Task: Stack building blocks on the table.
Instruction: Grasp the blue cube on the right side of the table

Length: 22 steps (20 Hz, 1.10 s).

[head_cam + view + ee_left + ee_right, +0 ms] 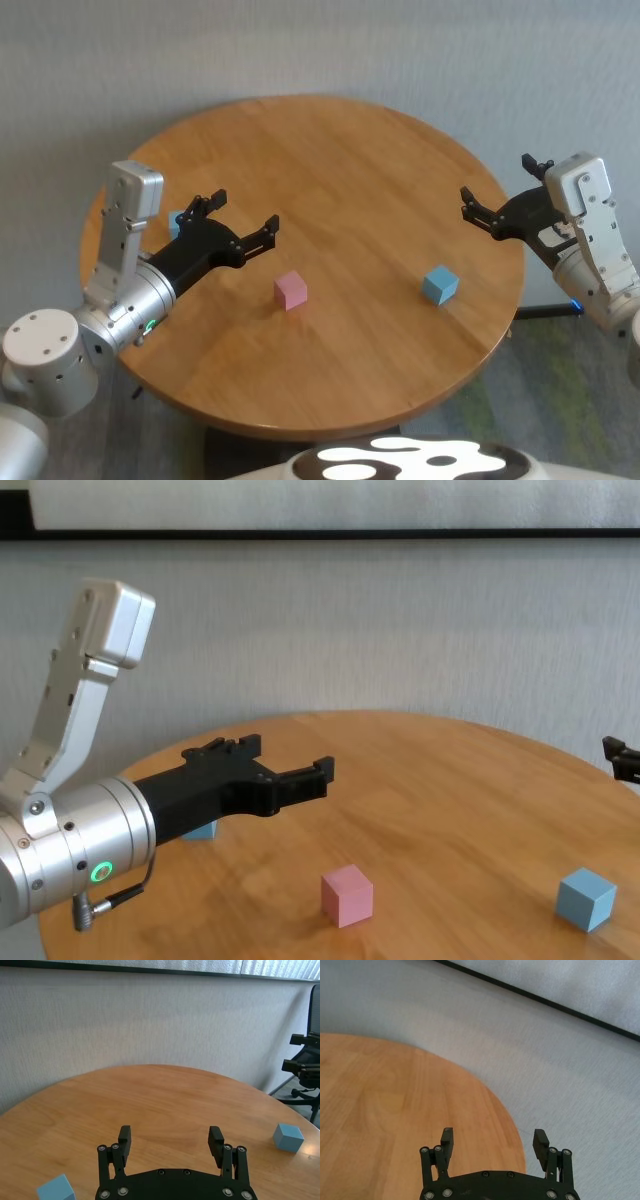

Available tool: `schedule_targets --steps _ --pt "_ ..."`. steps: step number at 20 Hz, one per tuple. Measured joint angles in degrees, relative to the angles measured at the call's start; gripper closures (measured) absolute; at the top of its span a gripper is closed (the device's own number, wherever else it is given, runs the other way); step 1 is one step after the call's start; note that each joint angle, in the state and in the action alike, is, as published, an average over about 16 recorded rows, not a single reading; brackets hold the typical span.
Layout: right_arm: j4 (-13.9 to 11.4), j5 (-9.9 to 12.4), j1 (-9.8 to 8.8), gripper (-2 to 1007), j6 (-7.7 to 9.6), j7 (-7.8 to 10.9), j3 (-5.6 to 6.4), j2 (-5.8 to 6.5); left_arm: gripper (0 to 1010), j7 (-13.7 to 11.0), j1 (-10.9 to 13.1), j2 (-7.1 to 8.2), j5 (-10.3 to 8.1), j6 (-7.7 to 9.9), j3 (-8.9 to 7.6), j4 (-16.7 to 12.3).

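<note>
On the round wooden table a pale pink block lies near the middle. One light blue block lies to its right. Another light blue block sits at the left, partly hidden behind my left arm. My left gripper hovers open above the table, left of the pink block, with nothing between its fingers. My right gripper hangs open and empty over the table's right edge, beyond the right blue block.
A grey wall stands close behind the table. A black chair is off to the right of the table. The table's rim curves away just under the right gripper, with the grey wall beyond.
</note>
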Motion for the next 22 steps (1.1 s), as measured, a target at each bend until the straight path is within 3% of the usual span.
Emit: schedule_targets --steps 5,10,12,16,22 --pt "-4.0 4.0 -1.91 0 6.52 2.84 1.71 1.45 10 -0.3 0.1 0.02 0.04 0.07 -0.04 -0.1" --pt "-8.5 8.3 -4.25 0 13.62 6.74 3.54 3.53 10 -0.6 0.0 0.01 -0.03 0.10 -0.03 -0.1" --pt "-9.7 9.4 -4.89 0 15.74 8.29 3.94 4.28 10 -0.7 0.0 0.01 -0.05 0.11 -0.03 -0.1" --pt "-10.4 10.0 -5.45 0 17.76 10.87 4.08 5.32 10 -0.8 0.0 0.00 -0.09 0.13 -0.01 0.0" --pt "-8.9 8.0 -5.15 0 17.11 13.60 3.07 5.84 10 -1.0 -0.1 0.00 -0.13 0.15 0.01 0.0"
